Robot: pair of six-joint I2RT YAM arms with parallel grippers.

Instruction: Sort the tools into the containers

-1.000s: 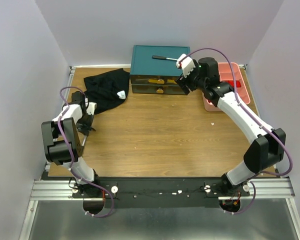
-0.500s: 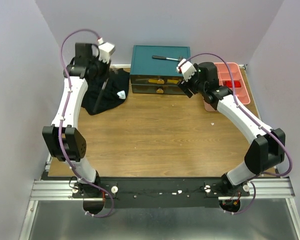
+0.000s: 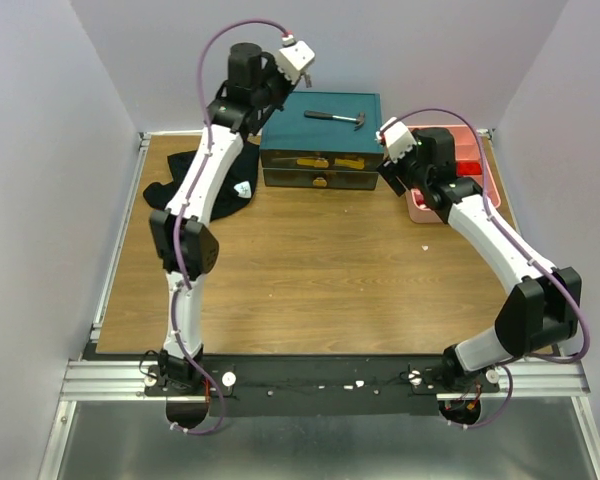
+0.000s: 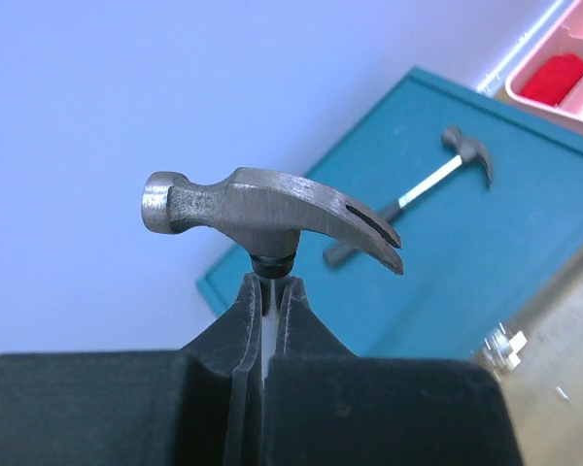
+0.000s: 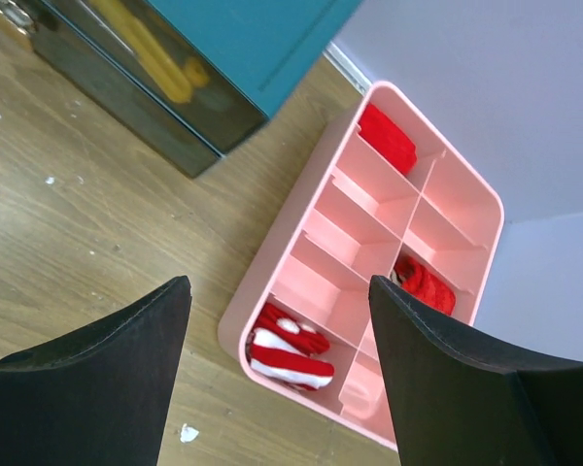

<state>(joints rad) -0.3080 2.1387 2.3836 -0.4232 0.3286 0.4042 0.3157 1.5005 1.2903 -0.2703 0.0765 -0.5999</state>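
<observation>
One hammer (image 4: 262,209) clamped in left claw (image 4: 269,288), head poking above.

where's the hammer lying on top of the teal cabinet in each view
top external: the hammer is upper centre, lying on top of the teal cabinet.
left wrist: the hammer is right of centre, behind the held hammer, its head toward the upper right.
right wrist: not in it.
shared landmark: the teal cabinet shows in all three views.

Wooden table (image 3: 310,270): cabinet (image 3: 300,137), pink tray (image 5: 321,233), black cloth (image 3: 232,178)
</observation>
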